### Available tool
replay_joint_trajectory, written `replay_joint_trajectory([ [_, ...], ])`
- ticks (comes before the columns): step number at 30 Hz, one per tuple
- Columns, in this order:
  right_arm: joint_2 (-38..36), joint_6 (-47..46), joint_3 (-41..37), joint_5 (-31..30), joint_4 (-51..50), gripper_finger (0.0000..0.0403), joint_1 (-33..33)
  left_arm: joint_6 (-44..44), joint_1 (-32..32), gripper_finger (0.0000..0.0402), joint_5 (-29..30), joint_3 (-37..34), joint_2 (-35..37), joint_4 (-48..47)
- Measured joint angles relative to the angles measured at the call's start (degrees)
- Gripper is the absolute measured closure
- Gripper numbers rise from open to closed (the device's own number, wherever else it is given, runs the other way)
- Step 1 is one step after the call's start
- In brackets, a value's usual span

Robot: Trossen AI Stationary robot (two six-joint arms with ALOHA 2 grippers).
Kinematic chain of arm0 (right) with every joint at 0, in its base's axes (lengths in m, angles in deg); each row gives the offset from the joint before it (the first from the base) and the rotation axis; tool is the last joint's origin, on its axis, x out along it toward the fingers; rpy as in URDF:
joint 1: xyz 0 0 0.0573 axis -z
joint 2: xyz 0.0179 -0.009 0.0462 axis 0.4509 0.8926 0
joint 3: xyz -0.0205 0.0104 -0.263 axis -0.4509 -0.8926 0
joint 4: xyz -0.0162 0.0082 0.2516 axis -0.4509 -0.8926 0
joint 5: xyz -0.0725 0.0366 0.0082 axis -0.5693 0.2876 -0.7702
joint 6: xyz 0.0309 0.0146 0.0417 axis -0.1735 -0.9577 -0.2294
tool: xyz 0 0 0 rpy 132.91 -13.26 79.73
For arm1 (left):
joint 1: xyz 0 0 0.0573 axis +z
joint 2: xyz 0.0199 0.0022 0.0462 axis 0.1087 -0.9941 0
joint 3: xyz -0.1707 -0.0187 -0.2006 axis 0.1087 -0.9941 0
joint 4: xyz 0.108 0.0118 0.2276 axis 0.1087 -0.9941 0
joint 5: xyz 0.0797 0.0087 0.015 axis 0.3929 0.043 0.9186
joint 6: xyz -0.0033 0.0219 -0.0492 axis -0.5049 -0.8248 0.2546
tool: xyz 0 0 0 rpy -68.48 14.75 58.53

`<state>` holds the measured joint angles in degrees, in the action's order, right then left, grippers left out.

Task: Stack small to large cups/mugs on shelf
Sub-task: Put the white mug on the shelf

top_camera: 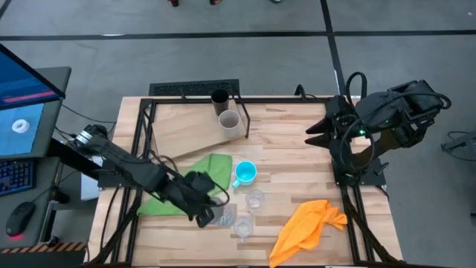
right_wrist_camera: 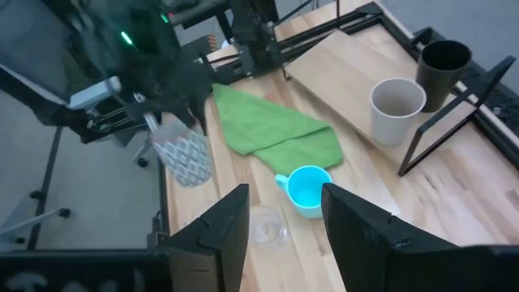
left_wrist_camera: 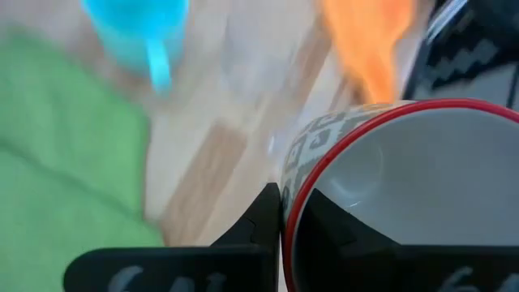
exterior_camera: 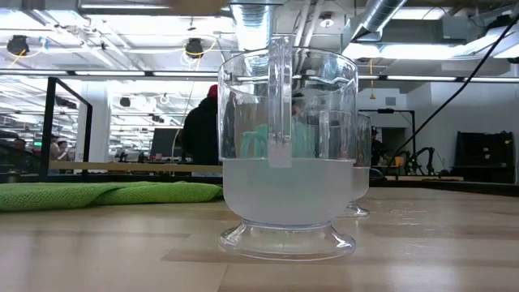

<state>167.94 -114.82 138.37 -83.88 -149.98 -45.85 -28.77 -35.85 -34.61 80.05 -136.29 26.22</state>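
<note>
My left gripper [top_camera: 208,212] is near the table's front, shut on a white mug [right_wrist_camera: 185,158] that has a grey pattern and a red rim. A bright blue mug [top_camera: 245,173] and two clear glasses [top_camera: 255,199] [top_camera: 243,225] stand on the table just right of it. The nearer glass [exterior_camera: 285,154] fills the low view. A grey-beige cup [top_camera: 229,121] and a black cup [top_camera: 219,98] stand at the far right corner of the plywood shelf [top_camera: 182,126]. My right gripper [right_wrist_camera: 284,235] is open and waits at the table's right edge. My left gripper pinches the patterned mug by its wall at the red rim [left_wrist_camera: 285,212], one finger [left_wrist_camera: 261,219] outside and the other inside the hollow. The fingers come from above, slanting from the table's left. The mug hangs below them, mouth up, and appears lifted off the table.
A green cloth [top_camera: 201,182] lies under and behind my left arm. An orange cloth [top_camera: 309,227] lies at the front right. The shelf's black wire frame [right_wrist_camera: 442,122] stands up beside the cups. Bare tabletop [top_camera: 297,149] shows between the blue mug and my right arm.
</note>
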Motion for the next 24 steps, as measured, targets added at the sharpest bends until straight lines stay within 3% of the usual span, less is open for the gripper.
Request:
replay_joint_trajectory([
  [7, 0.0, 0.0, 0.0, -0.54, 0.04, 0.0227, 0.0, -6.28, 0.0, 0.0392, 13.7, 10.41, 5.19, -0.89],
  [14, 0.0, 0.0, 0.0, -0.59, 0.07, 0.0227, -0.04, -12.21, -1.93, 0.0392, 26.39, 15.71, 10.63, -0.02],
  [19, 0.0, 0.04, 0.0, -0.59, 0.07, 0.0227, -0.02, -18.93, -3.14, 0.0391, 31.04, 16.01, 13.43, 6.0],
  [24, 0.0, 0.03, 0.0, -0.59, 0.07, 0.0227, -0.02, -26.22, -3.45, 0.0391, 31.76, 16.01, 14.74, 12.67],
])
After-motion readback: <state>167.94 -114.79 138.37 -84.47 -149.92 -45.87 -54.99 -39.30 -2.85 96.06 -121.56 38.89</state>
